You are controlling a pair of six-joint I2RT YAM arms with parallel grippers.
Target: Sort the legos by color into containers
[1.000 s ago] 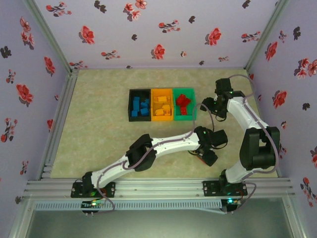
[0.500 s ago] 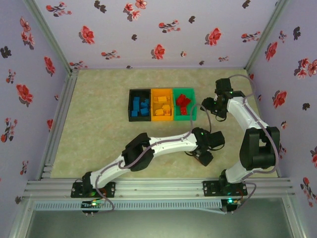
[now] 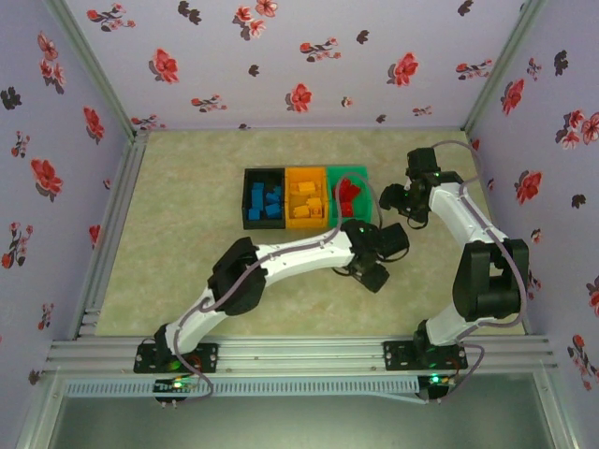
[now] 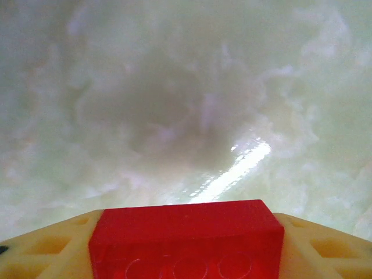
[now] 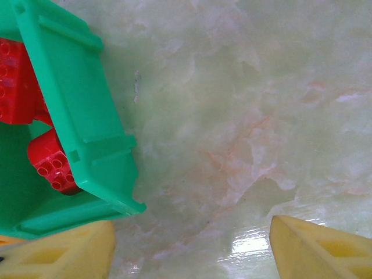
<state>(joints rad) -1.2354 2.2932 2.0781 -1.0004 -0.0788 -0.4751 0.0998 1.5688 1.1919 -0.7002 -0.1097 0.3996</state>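
My left gripper (image 3: 372,276) hangs over the table just in front of the green bin (image 3: 346,170). In the left wrist view it (image 4: 186,256) is shut on a red lego (image 4: 186,232), studs facing the camera, held between its yellow fingers (image 4: 46,250). The black bin (image 3: 247,201) holds blue legos (image 3: 266,201), the orange bin (image 3: 306,224) orange-yellow legos (image 3: 305,198), and the green one red legos (image 3: 348,194). My right gripper (image 3: 391,199) stands open and empty right of the green bin (image 5: 75,104), where red legos (image 5: 52,163) lie.
The three bins are joined in a row at the middle back of the pale green marbled table (image 3: 187,243). Flowered purple walls (image 3: 56,140) close it in on three sides. A metal rail (image 3: 309,351) runs along the near edge.
My left arm has swung back and to the left, carrying the red lego from the near right of the table up toward the green bin. The right arm has stayed put.
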